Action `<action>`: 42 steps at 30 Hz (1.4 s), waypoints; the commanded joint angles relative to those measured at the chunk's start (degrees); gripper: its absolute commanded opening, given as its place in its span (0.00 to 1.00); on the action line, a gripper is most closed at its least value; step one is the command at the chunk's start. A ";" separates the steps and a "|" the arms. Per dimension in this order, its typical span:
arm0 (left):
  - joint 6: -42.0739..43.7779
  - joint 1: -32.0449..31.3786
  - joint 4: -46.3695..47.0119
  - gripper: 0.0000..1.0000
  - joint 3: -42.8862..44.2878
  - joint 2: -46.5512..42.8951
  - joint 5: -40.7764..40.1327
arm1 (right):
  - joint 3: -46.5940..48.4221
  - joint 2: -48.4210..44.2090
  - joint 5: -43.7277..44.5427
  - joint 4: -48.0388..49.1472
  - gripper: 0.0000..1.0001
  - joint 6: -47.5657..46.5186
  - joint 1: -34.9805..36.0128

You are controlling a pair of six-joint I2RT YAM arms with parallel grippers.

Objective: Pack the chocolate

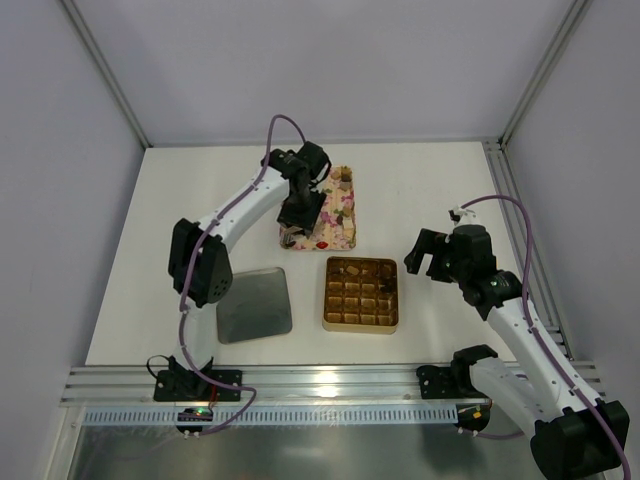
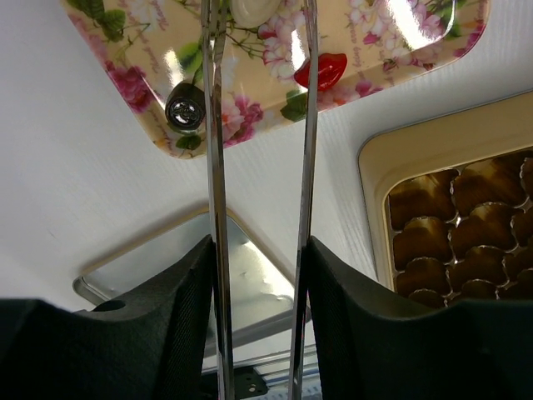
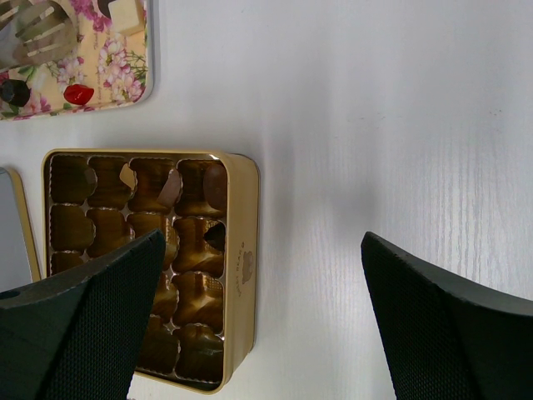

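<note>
Chocolate pieces lie on the pink floral tray: a dark round one, a red lip-shaped one and a pale one. My left gripper is part open, holding metal tongs; the tong tips stand over the tray on either side of the pale piece. The gold box sits in front of the tray, with a few brown pieces in its far cells. My right gripper is open and empty above the table, right of the box.
The box's metal lid lies flat to the left of the box, near the left arm's base. Frame posts and grey walls bound the table at the back and sides. An aluminium rail runs along the near edge.
</note>
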 commanded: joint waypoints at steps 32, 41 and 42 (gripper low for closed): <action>3.33 -1.54 -4.20 0.46 1.17 -0.09 -1.99 | 1.00 -0.82 -0.04 0.47 1.00 -0.15 0.00; 3.33 -1.89 -4.46 0.41 1.17 0.35 -2.17 | 0.82 -0.90 -0.04 0.47 1.00 -0.15 0.00; 3.33 -1.89 -4.55 0.41 1.35 0.43 -2.08 | 0.82 -0.99 -0.12 0.56 1.00 -0.15 0.08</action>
